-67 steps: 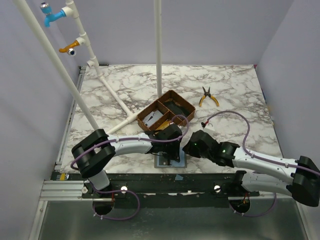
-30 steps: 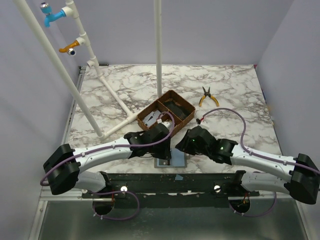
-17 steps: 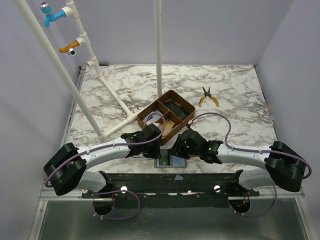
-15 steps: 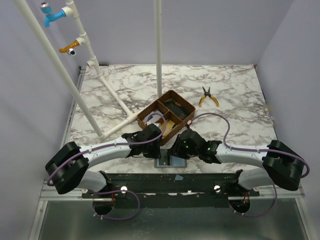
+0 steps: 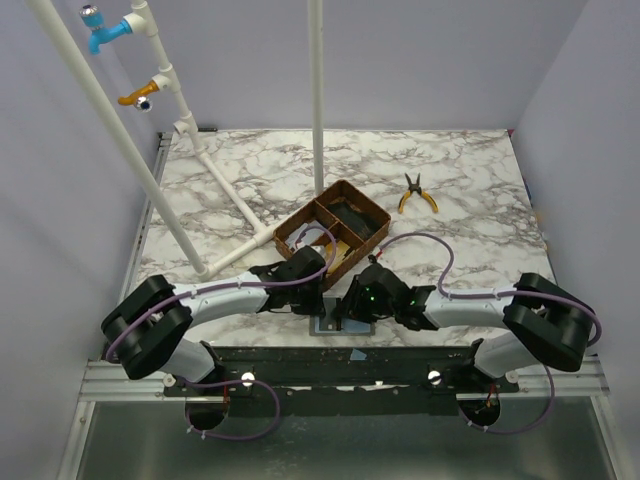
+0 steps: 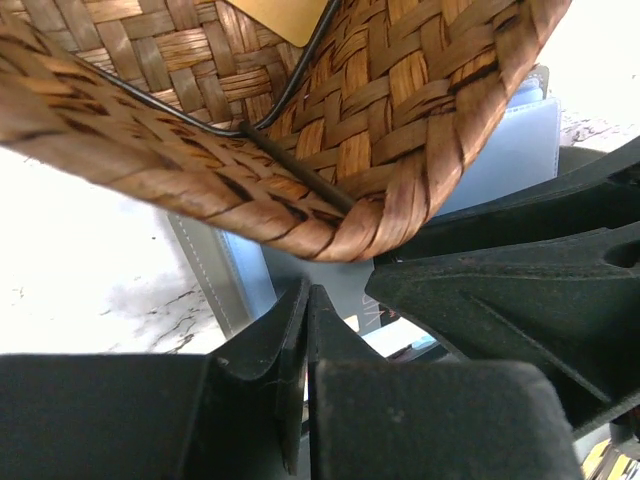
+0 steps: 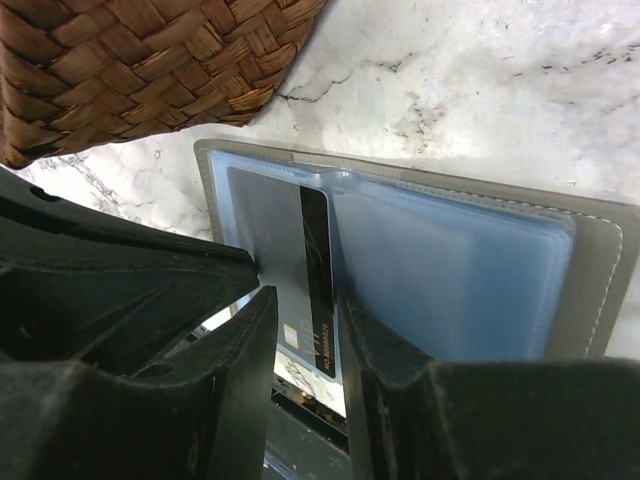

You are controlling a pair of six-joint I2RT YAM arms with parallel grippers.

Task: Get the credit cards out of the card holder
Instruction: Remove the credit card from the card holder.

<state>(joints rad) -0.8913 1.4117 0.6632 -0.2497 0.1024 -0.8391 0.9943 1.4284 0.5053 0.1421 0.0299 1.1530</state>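
The card holder lies open at the table's front edge, grey outside and pale blue inside. One credit card, pale with a black stripe, sticks out of its left pocket towards the table edge. My right gripper hovers low over it, open, one finger on each side of the striped part. Next to it, my left gripper is shut, tips on the holder's left half, and I see nothing between them. From above, both grippers cover most of the holder.
A brown woven tray with compartments stands just behind the holder, and its rim overhangs the left wrist view. Yellow-handled pliers lie at the back right. White pipes cross the left side, and a white pole rises behind the tray.
Both arms have drawn in low over the holder. The right gripper slid left onto it, and the left gripper's jaws have stayed shut.
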